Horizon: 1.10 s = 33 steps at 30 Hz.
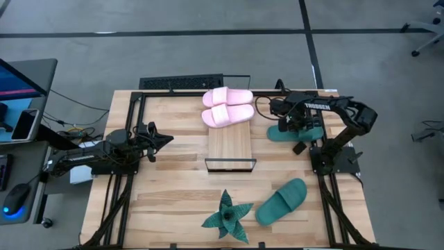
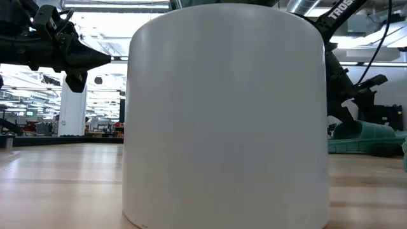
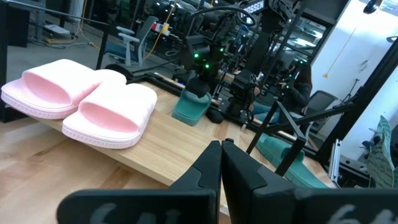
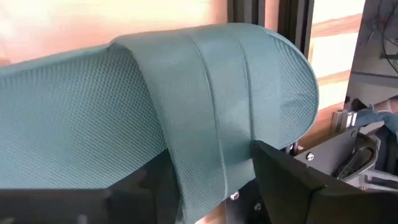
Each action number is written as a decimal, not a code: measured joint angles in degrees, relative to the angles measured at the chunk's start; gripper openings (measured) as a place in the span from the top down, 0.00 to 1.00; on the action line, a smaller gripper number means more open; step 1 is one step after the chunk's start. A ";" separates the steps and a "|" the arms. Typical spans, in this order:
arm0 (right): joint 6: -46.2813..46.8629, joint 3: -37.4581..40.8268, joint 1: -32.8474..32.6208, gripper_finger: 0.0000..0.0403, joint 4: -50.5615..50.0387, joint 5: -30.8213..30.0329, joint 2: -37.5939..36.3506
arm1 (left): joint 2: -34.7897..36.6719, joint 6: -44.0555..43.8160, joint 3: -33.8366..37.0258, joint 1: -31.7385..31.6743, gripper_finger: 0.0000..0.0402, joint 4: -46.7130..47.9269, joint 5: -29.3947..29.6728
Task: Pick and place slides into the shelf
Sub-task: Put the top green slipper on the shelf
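Observation:
Two pale pink slides (image 1: pixel 227 106) (image 3: pixel 87 102) lie side by side on the far end of the light-wood shelf (image 1: pixel 230 144). One teal slide (image 1: pixel 297 132) (image 2: pixel 362 137) is at the table's far right, with my right gripper (image 1: pixel 291 126) (image 4: pixel 211 186) on it. The other teal slide (image 1: pixel 281 201) lies sole down near the right near corner. My left gripper (image 1: pixel 164 139) (image 3: pixel 221 149) (image 2: pixel 95 60) hovers shut above the table, left of the shelf, and touches nothing. My right gripper has the teal slide's wide strap (image 4: pixel 217 155) between its two fingers, one finger (image 4: pixel 124 186) on one side of the strap's wall and the other finger (image 4: pixel 298 180) on the other. It comes from above. Whether the slide is off the table, I cannot tell.
A spiky green plant (image 1: pixel 227 217) stands near the table's near edge, in front of the shelf and just left of the near teal slide. A wide white round body (image 2: pixel 222 114) close to the low camera hides the middle of that view. The shelf's near half is bare wood.

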<state>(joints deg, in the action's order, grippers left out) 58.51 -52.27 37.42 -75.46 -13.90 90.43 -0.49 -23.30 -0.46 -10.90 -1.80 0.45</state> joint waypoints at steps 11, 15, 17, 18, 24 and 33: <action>-2.84 0.00 0.61 0.97 4.00 0.72 0.00 | 0.00 0.00 0.00 0.00 1.00 0.01 0.00; -4.35 0.00 0.60 0.99 3.85 1.03 0.00 | 0.00 -0.01 0.01 0.00 1.00 0.00 0.00; -5.54 0.00 0.61 0.99 2.91 1.11 0.00 | 0.00 0.01 -0.01 0.00 1.00 0.02 0.00; -5.82 -0.04 0.60 0.99 2.18 1.10 -0.02 | 0.02 -0.01 0.00 0.00 1.00 0.02 0.00; -6.50 -0.21 0.60 0.99 -0.86 0.72 -2.30 | 0.00 0.01 0.00 0.01 1.00 0.00 0.00; -7.53 -3.56 1.82 1.00 -2.14 0.71 -9.11 | 0.01 -0.01 0.00 0.01 1.00 0.00 0.00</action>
<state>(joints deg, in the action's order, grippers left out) 50.98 -55.83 39.24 -77.60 -13.19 81.32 -0.49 -23.31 -0.45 -10.89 -1.80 0.45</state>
